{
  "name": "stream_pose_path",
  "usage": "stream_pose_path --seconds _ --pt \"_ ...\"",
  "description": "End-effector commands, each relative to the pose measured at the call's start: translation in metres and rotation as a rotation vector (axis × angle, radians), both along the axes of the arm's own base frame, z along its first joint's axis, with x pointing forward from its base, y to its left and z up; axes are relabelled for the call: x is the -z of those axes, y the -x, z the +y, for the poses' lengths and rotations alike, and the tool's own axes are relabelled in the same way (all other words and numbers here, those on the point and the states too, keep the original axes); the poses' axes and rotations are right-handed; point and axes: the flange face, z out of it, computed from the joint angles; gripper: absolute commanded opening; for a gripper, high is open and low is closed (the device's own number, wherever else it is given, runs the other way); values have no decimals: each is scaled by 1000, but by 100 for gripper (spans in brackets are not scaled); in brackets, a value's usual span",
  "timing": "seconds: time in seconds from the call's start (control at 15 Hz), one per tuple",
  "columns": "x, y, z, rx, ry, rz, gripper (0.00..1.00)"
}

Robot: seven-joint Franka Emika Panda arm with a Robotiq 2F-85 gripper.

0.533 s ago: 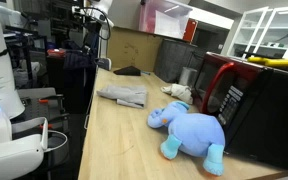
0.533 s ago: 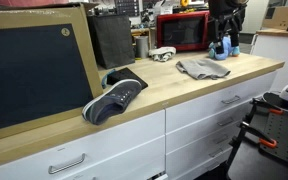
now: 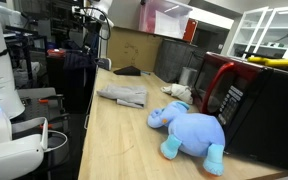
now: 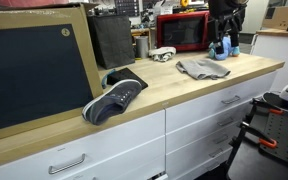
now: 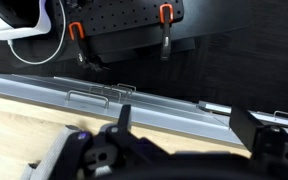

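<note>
**A:** Is anything changing from half a second ago?

**B:** Nothing that I am seeing. In both exterior views every item is lying exactly where it was then, and the scene is holding still.

**A:** So what is the gripper (image 5: 184, 145) doing?

**B:** It is hanging in the air, carrying nothing. In the wrist view its dark body is filling the bottom edge. The jaws are standing spread wide, with nothing sitting between them. I am managing to pick it out at the top right of one exterior view.

**A:** What is lying beneath it?

**B:** The front edge of the wooden counter (image 5: 14, 125), showing at 8 o'clock in the wrist view. That is the nearest thing, and the gripper is not touching it. A drawer handle (image 5: 99, 93) is running just past that edge, and orange-handled clamps (image 5: 164, 20) are hanging at 12 o'clock.

**A:** And the loose things?

**B:** Only part of the grey cloth is appearing in the wrist view, at the bottom left. In an exterior view the blue plush elephant (image 3: 189, 130) is lying on the counter at 4 o'clock from centre. The grey cloth (image 3: 124, 96) is lying at 10 o'clock from it, and the red microwave (image 3: 246, 100) is standing at 2 o'clock. A dark shoe (image 4: 114, 98) is resting at 9 o'clock.

**A:** What is the stillness telling you?

**B:** I am judging that the arm is pausing, with no contact being made.
</note>
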Motion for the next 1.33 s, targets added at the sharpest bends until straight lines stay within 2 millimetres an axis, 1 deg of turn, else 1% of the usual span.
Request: stream_pose_path --seconds 0.0,0.2,0.27,0.4,0.67,0.8,0.93,1.07,1.27 --pt "-1 0 0 0 0 1 100" --pt "-1 0 0 0 0 1 100" --pt "-1 -2 -3 -28 -15 -12 100" --pt "1 -11 -15 -48 -26 -47 100" --pt "14 -40 -61 -78 -53 -113 100" --pt "23 -54 -84 -106 -61 -157 100" --pt "35 -64 -100 -147 -67 -198 100" --pt "50 -68 -107 -211 -72 -235 100" --pt "77 -76 -113 -312 -66 -281 100"
